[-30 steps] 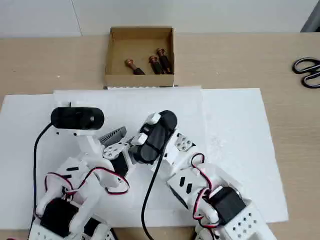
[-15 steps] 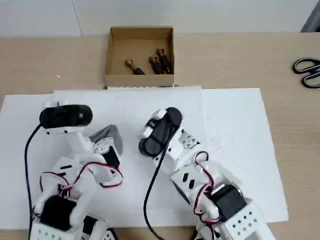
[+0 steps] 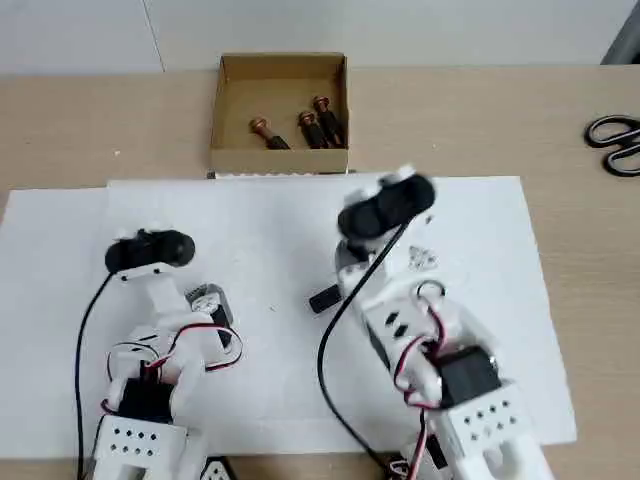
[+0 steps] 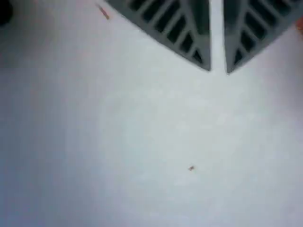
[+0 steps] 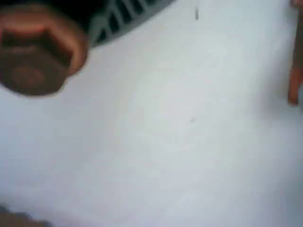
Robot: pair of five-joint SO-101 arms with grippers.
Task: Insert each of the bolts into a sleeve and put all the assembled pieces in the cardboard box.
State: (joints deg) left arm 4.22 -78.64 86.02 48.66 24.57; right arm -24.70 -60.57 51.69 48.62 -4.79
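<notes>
The cardboard box [image 3: 280, 160] stands at the back of the table with three copper-headed bolts in dark sleeves [image 3: 310, 128] lying in it. In the right wrist view a copper hex bolt [image 5: 37, 53] sits close up, held by my right gripper [image 5: 71, 28], with a dark sleeve around its shank. In the high view the right arm [image 3: 400, 300] stands right of centre on the white paper, in front of the box. My left gripper [image 4: 218, 71] hangs shut over bare paper with nothing between its grey ribbed fingers [image 4: 180, 28]. The left arm [image 3: 160, 300] stays at the front left.
A white paper sheet [image 3: 480, 260] covers the table in front of the box. Black scissors [image 3: 615, 140] lie at the far right edge on the wooden tabletop. Cables trail from both arms toward the front edge.
The two arms, close together a second ago, have parted. The right arm swung right and toward the box with the bolt; the left arm drew back to the front left.
</notes>
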